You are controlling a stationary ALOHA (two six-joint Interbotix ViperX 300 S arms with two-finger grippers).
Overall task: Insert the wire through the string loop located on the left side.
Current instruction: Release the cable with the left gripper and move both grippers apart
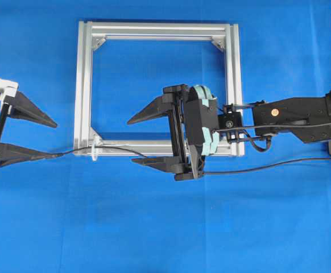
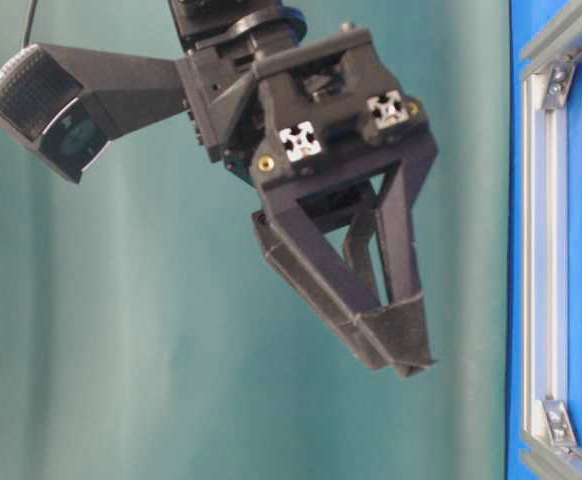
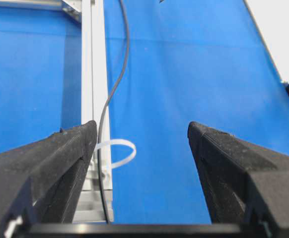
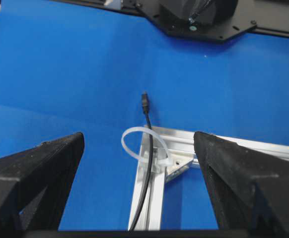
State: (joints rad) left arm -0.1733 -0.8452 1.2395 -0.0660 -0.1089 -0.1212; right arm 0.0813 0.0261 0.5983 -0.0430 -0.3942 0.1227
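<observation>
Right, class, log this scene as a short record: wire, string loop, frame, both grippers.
wire: passes through the loop, plug end lying on the blue cloth beyond it
string loop: white, at the frame's corner
frame: silver, flat on the cloth
left gripper: open, wire unheld
right gripper: open, holding nothing

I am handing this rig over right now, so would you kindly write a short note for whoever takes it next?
Left gripper: open, holding nothing, beside the frame's left end.
Right gripper: open, holding nothing, above the frame's lower rail.
The wire lies along the aluminium frame and passes through the string loop; its plug rests on the blue cloth just beyond the loop.
Done: the wire appears threaded and released.
Left: confirm the wire stays in the loop, then pull both arms clear.
</observation>
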